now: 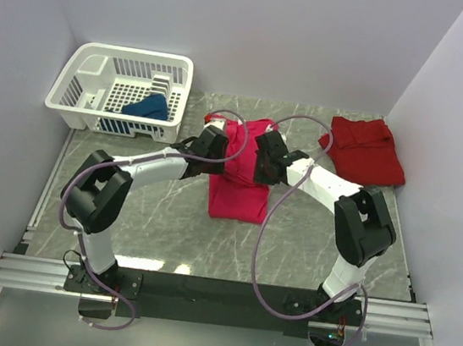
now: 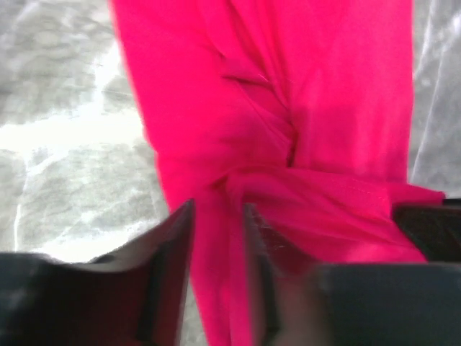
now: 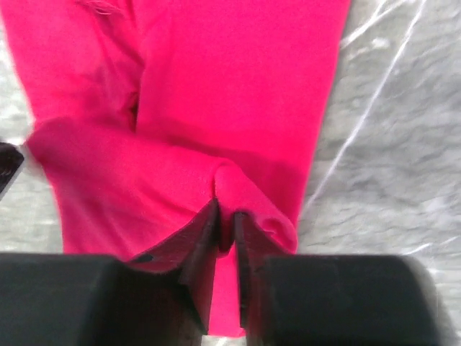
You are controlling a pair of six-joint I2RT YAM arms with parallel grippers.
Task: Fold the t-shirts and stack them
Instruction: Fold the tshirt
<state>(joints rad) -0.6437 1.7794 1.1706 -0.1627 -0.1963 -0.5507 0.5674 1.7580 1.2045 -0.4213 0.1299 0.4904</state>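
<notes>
Marble table (image 1: 148, 222), white lattice basket (image 1: 77, 110) at its far left corner – everything is placed from that basket. The dark blue t-shirt (image 1: 148, 108) is inside the basket, bunched in its near right part. The magenta t-shirt (image 1: 237, 193) lies flat on the table just right of the basket, folded into a long narrow strip; its far end is level with the basket's near wall, and its near end reaches well nearer than the basket. The strip's far half is rumpled, with folds crossing. The darker red t-shirt (image 1: 367, 148) is well right of the basket, past the magenta one and apart from it, in a loose folded heap. The left gripper (image 1: 223, 148) is at the basket's near right corner, over the left edge of the magenta strip. In the left wrist view the left gripper (image 2: 220, 210) has its fingers parted a little, with the magenta t-shirt (image 2: 324, 108) showing through the gap. The right gripper (image 1: 259, 161) is further right of the basket, over the strip's right edge. In the right wrist view the right gripper (image 3: 225, 210) shows a narrow slit – a raised ridge of the magenta t-shirt (image 3: 238, 86) sits right at the tips. Cannot tell whether the cloth is pinched there.
</notes>
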